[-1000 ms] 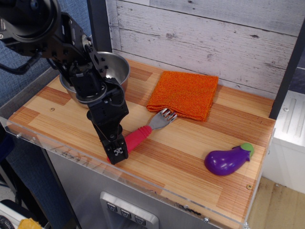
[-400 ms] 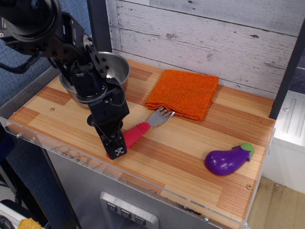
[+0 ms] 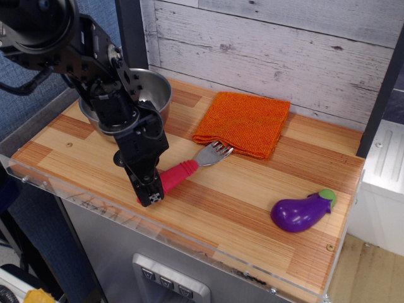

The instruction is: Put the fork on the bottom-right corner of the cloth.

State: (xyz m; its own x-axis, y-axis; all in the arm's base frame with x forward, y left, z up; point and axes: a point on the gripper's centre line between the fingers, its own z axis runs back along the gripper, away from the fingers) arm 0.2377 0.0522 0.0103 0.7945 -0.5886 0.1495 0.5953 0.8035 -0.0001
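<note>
You have the gripper (image 3: pixel 150 189) closed on the fork (image 3: pixel 189 165) at its red handle end, tines just touching the cloth (image 3: pixel 243 123) at its near edge, so lifting it onto the bottom-right corner remains.

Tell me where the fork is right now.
The fork lies on the wooden tabletop left of centre, its tines touching the front edge of the orange cloth, its red handle running down-left to the gripper.
</note>
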